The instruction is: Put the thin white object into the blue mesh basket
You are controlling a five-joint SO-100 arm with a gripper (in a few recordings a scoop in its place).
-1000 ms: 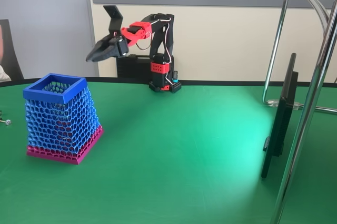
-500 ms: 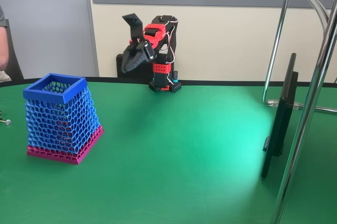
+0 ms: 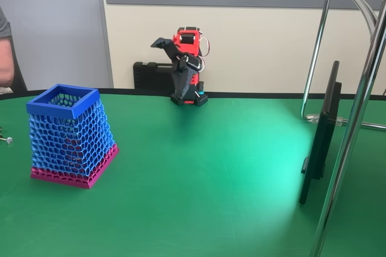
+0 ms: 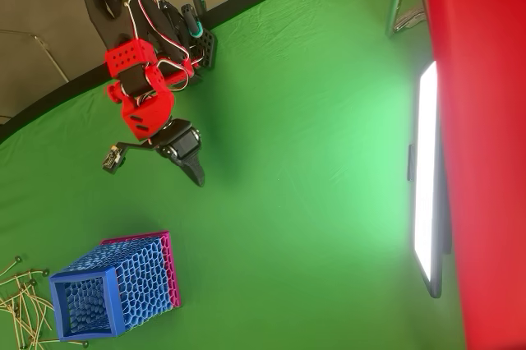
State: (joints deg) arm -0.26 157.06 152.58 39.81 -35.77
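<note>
Since a second ago I have swung my red and black arm back from near the blue honeycomb-mesh basket and folded it over my base. My end effector now hangs empty, jaws fully shut, well apart from the basket on the green tabletop. Thin whitish strands lie in a scattered pile just beside the basket, pointing every way, partly cut off at the overhead view's edge.
</note>
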